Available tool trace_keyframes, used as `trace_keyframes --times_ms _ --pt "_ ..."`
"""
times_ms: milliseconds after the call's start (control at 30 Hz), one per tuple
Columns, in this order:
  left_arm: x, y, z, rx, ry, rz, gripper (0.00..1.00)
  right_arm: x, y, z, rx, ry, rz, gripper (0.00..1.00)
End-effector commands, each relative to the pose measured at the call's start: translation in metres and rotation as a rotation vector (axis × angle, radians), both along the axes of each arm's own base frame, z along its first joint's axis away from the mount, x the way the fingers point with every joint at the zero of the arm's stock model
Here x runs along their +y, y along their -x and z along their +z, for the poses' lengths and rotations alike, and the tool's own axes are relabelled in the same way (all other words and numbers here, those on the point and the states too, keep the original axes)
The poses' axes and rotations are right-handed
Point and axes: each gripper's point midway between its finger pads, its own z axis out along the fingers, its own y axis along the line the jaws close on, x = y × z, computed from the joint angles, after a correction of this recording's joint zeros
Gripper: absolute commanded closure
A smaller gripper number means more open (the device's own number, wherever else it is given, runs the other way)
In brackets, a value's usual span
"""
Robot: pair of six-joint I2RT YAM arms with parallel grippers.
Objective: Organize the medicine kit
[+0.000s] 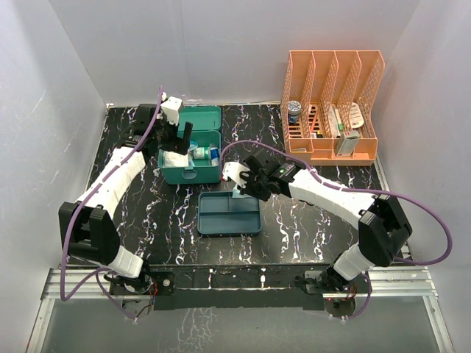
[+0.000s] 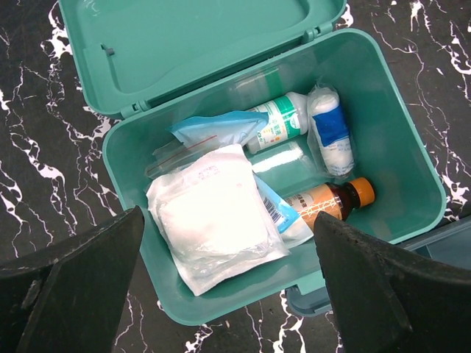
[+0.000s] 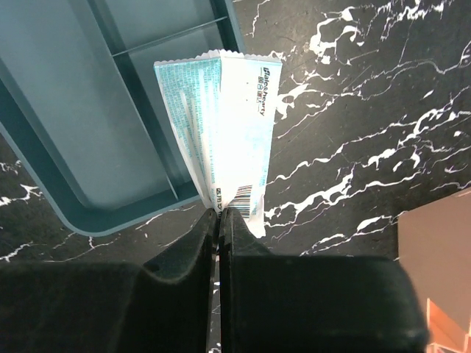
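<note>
Directly below the left end effector [image 2: 228, 301] the kit [image 2: 121, 162] sits open on the tabletop [image 2: 44, 147], its lid folded flat on the side away from the fingers [image 2: 81, 287]. Those fingers are spread wide and hold nothing. The box is below the gap between them.

Inside the kit, nearest that end effector, lies a white gauze pack [image 2: 213, 220]. Just right of it is a brown bottle [image 2: 331, 202] with an orange cap. Farther in lie a white bottle [image 2: 280, 121] with a green label, a bandage roll [image 2: 330, 132] and a pale blue pouch [image 2: 221, 129] (all lying loose on their sides).

The right end effector [image 3: 219, 217] is closed tight on the barcode edge of a teal-and-white sachet [image 3: 224, 125], which sticks straight out ahead of the fingertips. Beneath and to the left of it is the tray [image 3: 73, 110], and the sachet hangs over the tray's edge, partly above bare tabletop. Whether it touches the tray cannot be told.

From above, this end effector [image 1: 237, 180] is just beside the kit's near right corner [image 1: 217, 176], at the tray's far edge [image 1: 229, 195]. The rack [image 1: 333, 103] stands well apart to its far right.
</note>
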Motion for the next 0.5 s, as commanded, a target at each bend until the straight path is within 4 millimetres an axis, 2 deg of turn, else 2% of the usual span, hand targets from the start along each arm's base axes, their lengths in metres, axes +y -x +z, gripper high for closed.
trace_keyframes --times_ms 0,467 --pt "-0.004 -0.002 0.005 -0.009 0.035 -0.016 0.01 0.011 -0.004 0.015 -0.086 -0.021 0.159 1.00" --pt "-0.007 0.004 0.001 -0.001 0.052 -0.026 0.02 0.018 -0.005 -0.015 -0.068 0.021 0.276 1.00"
